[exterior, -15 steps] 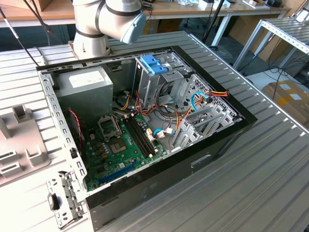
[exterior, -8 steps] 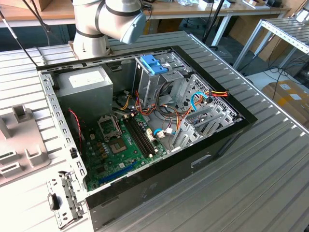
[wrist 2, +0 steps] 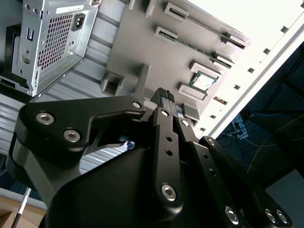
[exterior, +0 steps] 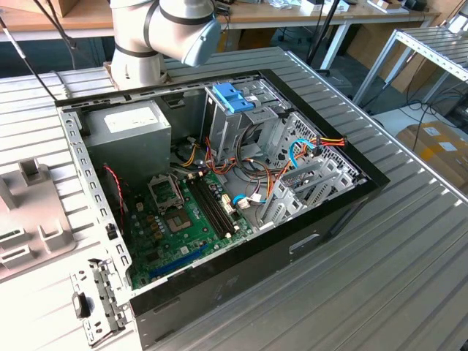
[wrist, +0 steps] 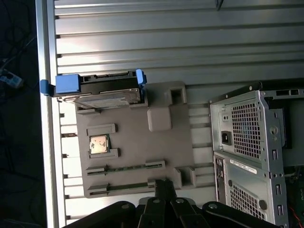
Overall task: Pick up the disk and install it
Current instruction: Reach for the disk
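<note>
Disk (wrist: 99, 90) on grey tray (wrist: 142, 152); gripper (wrist: 164, 184) hovering apart, closed

The tool (wrist 2: 165, 95) is blocking much of the grey tray (wrist 2: 137, 47) in the second wrist view. At that tray's end the disk (wrist: 97, 92) is showing mostly its edge, label out of sight. Beyond the tray, the arm (exterior: 164, 33) is getting cropped by the frame.
</note>
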You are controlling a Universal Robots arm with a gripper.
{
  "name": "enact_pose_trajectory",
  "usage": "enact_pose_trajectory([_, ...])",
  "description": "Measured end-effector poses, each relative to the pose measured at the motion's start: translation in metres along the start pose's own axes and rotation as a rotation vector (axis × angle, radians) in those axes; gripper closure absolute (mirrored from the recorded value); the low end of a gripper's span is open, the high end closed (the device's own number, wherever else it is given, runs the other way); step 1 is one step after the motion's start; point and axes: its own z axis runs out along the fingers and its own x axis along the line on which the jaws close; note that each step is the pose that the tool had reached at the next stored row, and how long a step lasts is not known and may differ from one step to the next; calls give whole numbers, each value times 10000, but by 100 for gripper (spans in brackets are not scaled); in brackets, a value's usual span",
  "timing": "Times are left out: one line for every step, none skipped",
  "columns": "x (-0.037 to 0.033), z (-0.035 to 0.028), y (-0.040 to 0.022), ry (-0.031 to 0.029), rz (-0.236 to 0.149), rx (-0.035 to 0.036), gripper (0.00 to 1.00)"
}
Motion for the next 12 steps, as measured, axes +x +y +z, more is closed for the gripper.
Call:
enact_pose_trajectory([4,0,3,0,0,0,89])
enact_pose_trajectory([7,0,5,0,0,1,89])
enact_pose_trajectory([11,2,10,-1,0,-1,89])
enact_pose_trajectory([13,2,14,-1,0,0,89])
enact_pose_trajectory([15,2,19,0,0,0,89])
enact_pose_trajectory([17,2,28,1,0,1,89])
enact_pose_trajectory([20,4,35,0,0,0,89])
enact_pose_trajectory([22,4,45,0,0,1,89])
enact_pose_trajectory([25,5,53,-1,0,0,89])
enact_pose_trajectory([33,7,66,0,0,0,89])
enact_pose_trajectory([40,8,74,-1,0,-1,89])
enact_pose_trajectory([154,15,121,-1,0,0,89])
